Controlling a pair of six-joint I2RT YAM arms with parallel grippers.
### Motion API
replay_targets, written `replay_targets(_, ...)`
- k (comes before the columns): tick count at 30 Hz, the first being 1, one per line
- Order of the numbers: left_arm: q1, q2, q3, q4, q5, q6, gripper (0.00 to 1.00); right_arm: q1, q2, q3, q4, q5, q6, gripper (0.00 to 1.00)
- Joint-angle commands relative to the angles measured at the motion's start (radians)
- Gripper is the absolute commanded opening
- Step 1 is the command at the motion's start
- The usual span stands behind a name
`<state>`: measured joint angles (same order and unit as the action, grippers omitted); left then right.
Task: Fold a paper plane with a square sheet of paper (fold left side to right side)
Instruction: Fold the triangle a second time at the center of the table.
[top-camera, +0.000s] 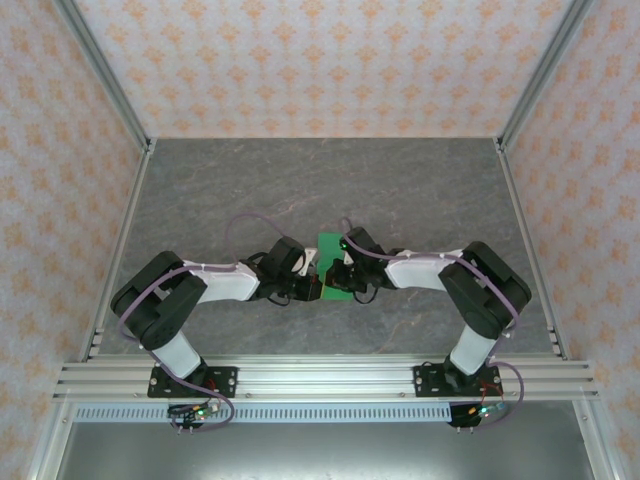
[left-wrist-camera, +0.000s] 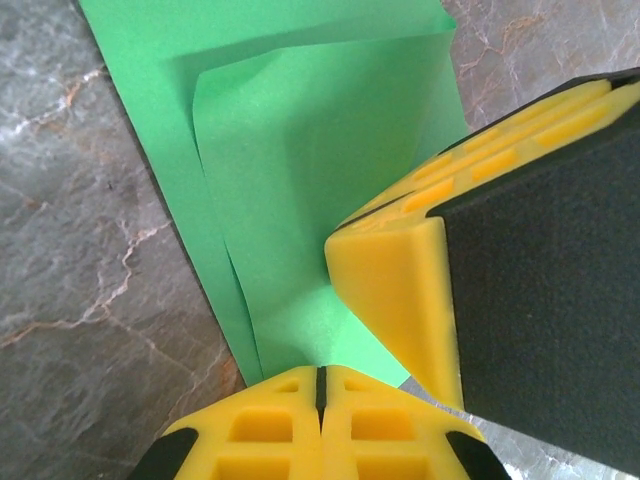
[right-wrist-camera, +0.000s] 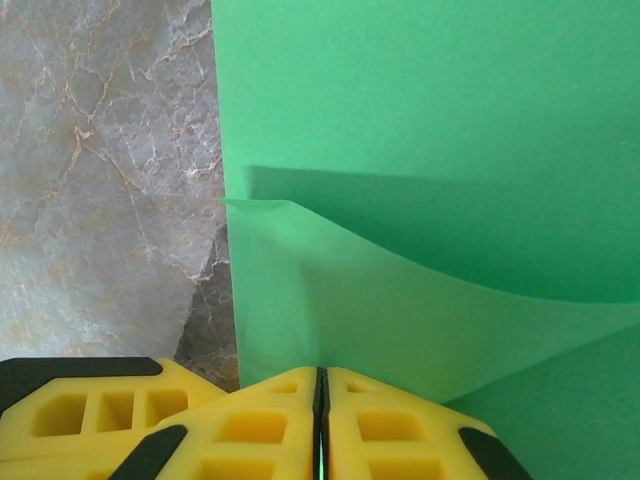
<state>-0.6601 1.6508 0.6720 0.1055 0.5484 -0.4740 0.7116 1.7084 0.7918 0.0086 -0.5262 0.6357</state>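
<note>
Paper (top-camera: 329, 244), bright green, lies at the middle of the grey marbled counter (top-camera: 250, 190), under the two arms, which reach in from either side and meet over it. From above, the wrists cover much of the sheet; green shows beyond them and in a small patch nearer the bases. The left claw (left-wrist-camera: 320, 400) has its yellow fingers pressed together with no gap, tips at the edge of the paper; whether any paper is caught between them cannot be told. The right claw (right-wrist-camera: 320, 400) is also pressed together, and a sliver of green shows in the slit between its fingers. It pinches a top layer of the paper, which curves up off the flat layer below and throws a shadow on it. In the left wrist view, one finger of the right claw stands just beside the left claw, over the paper. The lower layer lies flat on the counter.
</note>
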Motion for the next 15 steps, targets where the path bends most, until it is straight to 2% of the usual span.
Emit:
replay_targets(1,0.005,0.046,-0.044,-0.082,-0.065,0.0,0.0,-0.036,0.006,0.012,-0.084,0.09,-0.049,0.11)
replay_targets(15,0.005,0.045,-0.055,-0.078,-0.065,0.0,0.0,-0.131,-0.009,0.018,-0.107,0.078,-0.109,0.12)
